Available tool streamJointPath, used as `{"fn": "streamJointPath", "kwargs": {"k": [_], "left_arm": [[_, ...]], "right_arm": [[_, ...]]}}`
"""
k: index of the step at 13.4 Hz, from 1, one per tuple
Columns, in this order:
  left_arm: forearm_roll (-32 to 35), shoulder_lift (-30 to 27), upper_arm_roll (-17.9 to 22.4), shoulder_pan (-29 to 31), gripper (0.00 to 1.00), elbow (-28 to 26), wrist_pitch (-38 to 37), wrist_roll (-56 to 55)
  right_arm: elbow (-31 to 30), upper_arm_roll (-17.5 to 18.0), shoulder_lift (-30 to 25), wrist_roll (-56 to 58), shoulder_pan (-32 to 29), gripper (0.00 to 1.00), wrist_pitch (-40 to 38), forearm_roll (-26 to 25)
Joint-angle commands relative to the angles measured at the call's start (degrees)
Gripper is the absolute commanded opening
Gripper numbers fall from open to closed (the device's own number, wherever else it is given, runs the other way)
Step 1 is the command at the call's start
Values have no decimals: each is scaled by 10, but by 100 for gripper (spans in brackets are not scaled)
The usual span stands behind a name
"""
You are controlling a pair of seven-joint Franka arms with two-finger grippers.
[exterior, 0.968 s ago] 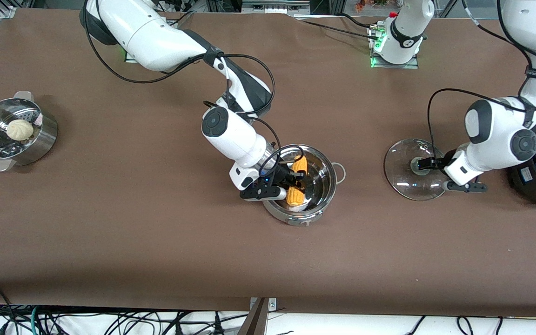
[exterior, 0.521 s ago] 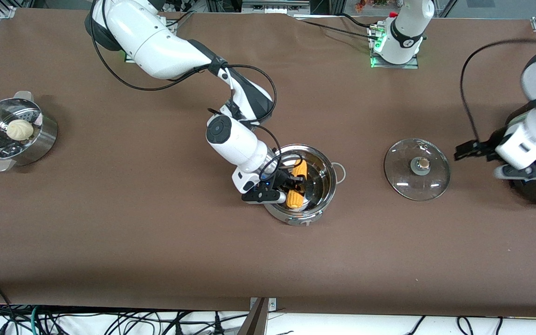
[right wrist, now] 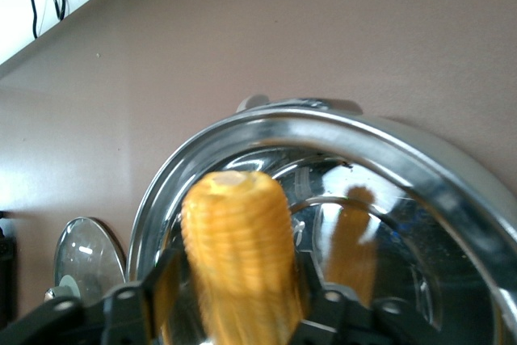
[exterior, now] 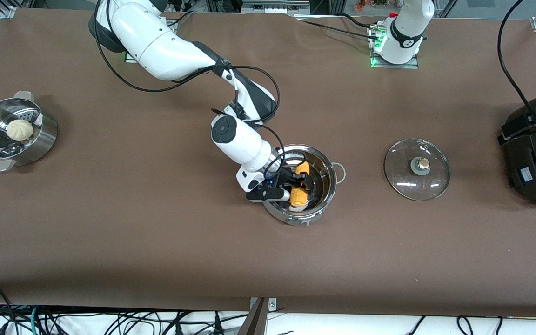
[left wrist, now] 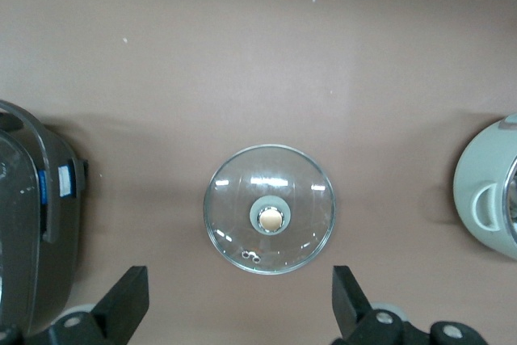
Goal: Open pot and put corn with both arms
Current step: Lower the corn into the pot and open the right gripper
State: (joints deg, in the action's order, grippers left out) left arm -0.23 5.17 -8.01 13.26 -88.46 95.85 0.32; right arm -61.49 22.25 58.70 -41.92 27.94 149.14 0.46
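Observation:
The steel pot (exterior: 331, 186) stands open in the middle of the table. My right gripper (exterior: 301, 182) reaches into it, opening to let go of the yellow corn (exterior: 298, 197), which lies low inside the pot. In the right wrist view the corn (right wrist: 238, 240) sits between the fingers of the right gripper (right wrist: 238, 309), inside the pot's rim (right wrist: 363, 135). The glass lid (exterior: 417, 170) with its copper knob lies flat on the table beside the pot, toward the left arm's end. My left gripper (left wrist: 238, 296) is open and empty, high over the lid (left wrist: 271, 209).
A black rice cooker (exterior: 535, 163) stands at the left arm's end of the table, with the left hand's dark shape over it. A perforated steamer basket (exterior: 40, 139) holding a white bun (exterior: 20, 129) stands at the right arm's end.
My left gripper let go of the lid's knob and rose away toward the rice cooker; the lid stays flat on the table. My right gripper carried the corn lower into the pot.

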Motion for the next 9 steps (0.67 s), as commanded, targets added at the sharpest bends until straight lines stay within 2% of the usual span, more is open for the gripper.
{"fn": "streamJointPath", "kwargs": {"k": [1,3,6,7,9], "left_arm": [[15,16,-16,-5,100,41,-24,-13],[15,16,-26,-5,100,42,-26,-21],[15,15,-34,-5,100,43,-28,-24],[15,15,-34,-5,100,44,-28,-24],[13,16,-33,-6,100,44,-27,-24]], "right_arm": [[0,-2,-16,-6,3,100,0,-9],[0,-3,-31,-6,0,100,-30,-12],[1,-40,-107,3,-11,100,-185,-49],[1,-41,-131,11,-30,100,-239,-49],[1,-40,-182,111,-74,100,-348,-36]]}}
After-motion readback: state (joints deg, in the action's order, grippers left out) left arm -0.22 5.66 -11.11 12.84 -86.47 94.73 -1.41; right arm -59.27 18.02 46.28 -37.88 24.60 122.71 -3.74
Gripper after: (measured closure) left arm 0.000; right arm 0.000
